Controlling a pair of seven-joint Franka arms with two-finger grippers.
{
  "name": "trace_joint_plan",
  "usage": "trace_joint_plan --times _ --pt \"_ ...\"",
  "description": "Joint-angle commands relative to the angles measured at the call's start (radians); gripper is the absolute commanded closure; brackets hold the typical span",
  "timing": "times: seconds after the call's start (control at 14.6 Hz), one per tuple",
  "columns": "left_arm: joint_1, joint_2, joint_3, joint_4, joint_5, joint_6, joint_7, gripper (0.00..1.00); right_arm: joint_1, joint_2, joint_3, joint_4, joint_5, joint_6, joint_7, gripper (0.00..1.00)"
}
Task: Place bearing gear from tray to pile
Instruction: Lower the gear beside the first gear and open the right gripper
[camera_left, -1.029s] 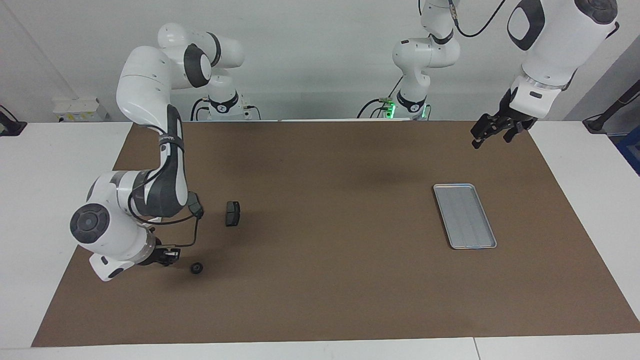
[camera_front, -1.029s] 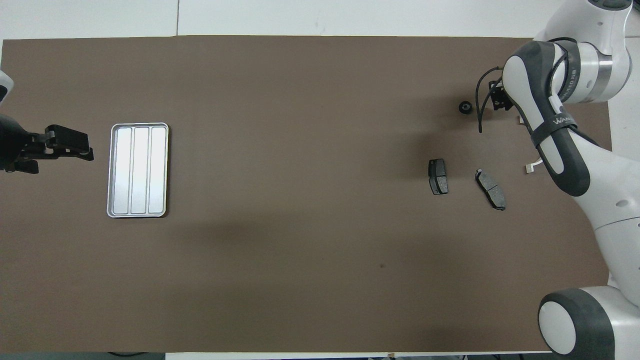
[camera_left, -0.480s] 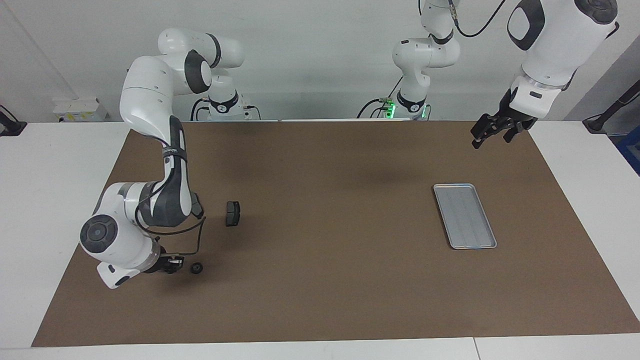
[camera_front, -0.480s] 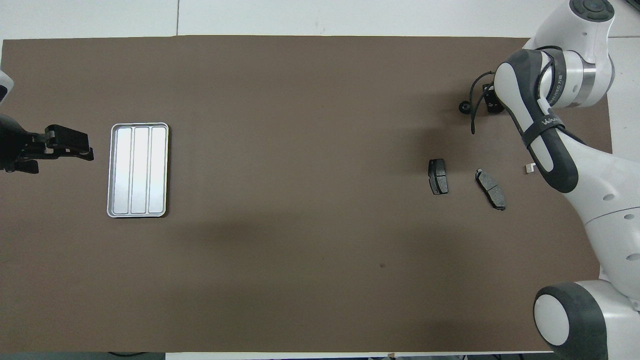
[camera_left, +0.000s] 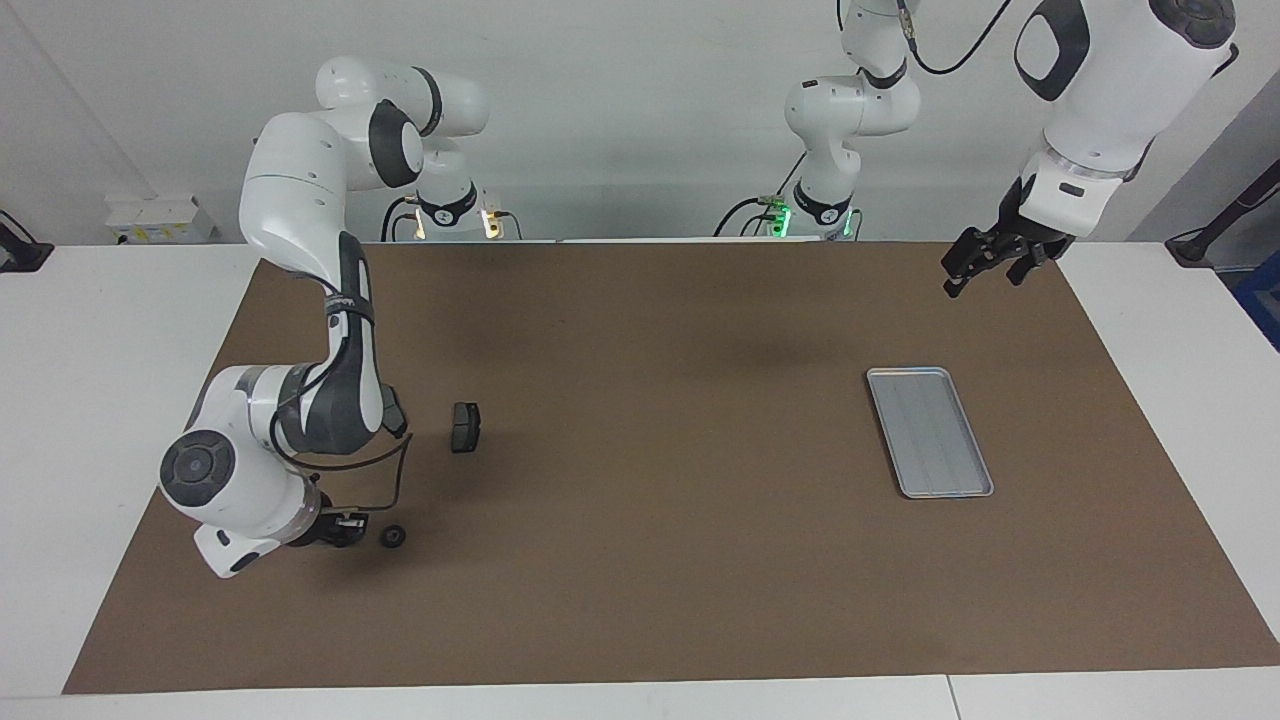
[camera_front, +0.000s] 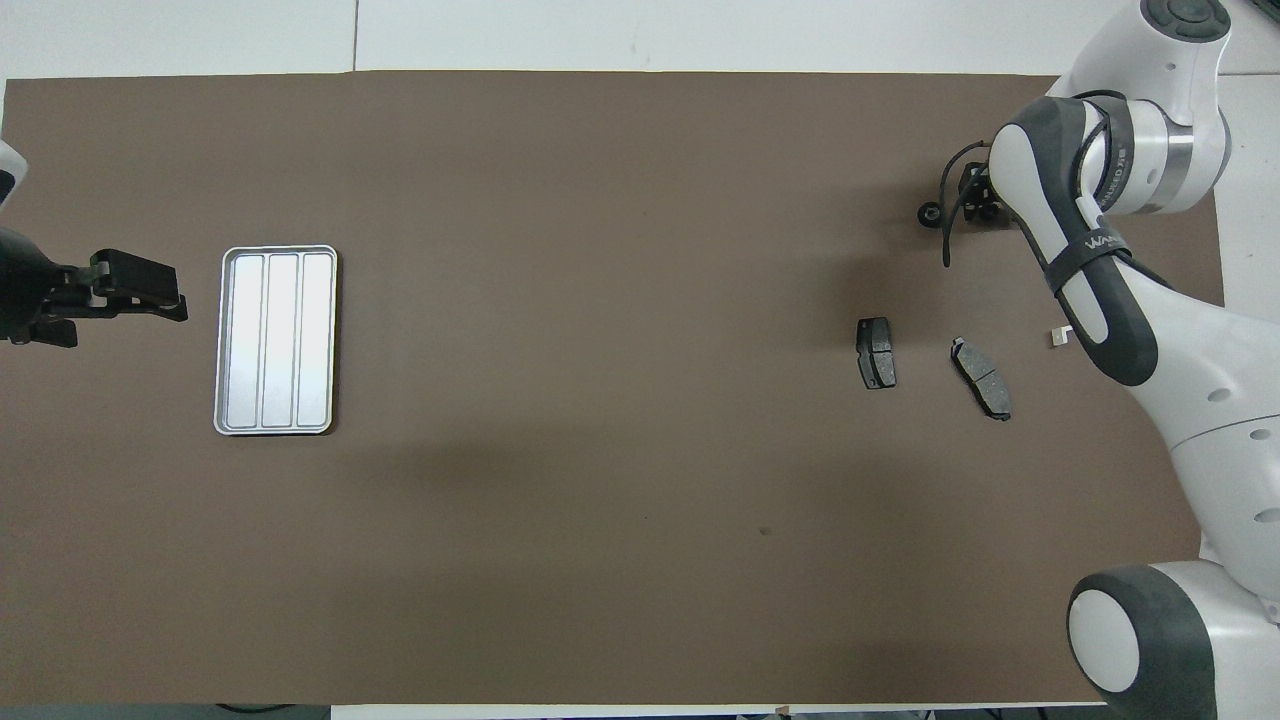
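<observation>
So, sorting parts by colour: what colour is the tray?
Silver tray, lengthwise ribs; overhead view shows it best.

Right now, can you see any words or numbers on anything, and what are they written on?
White lettering on the dark band of the right arm: there, but too small to read surely.
Tray: none.
Two brake pads: none seen.
Small black bearing gear: none seen.
Brown mat: none.
</observation>
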Motion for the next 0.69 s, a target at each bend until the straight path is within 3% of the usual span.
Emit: trace_joint_plan --times 0.0,0.21,0.62 --pt "0.005 -0.032 -0.004 -0.039 0.01 0.025 0.009 0.0 0.004 -0.089 -0.004 -0.008 0.009 -0.091 -0.004 0.0" --pt "0.005 -0.032 -0.004 -0.039 0.01 0.025 0.009 0.0 0.018 -0.21 -0.004 -0.017 0.029 -0.15 -0.002 0.0" --pt "0.005 -0.032 -0.004 -0.039 0.01 0.025 0.009 0.0 0.071 -0.584 -0.021 -0.292 0.069 -0.148 -0.005 0.0"
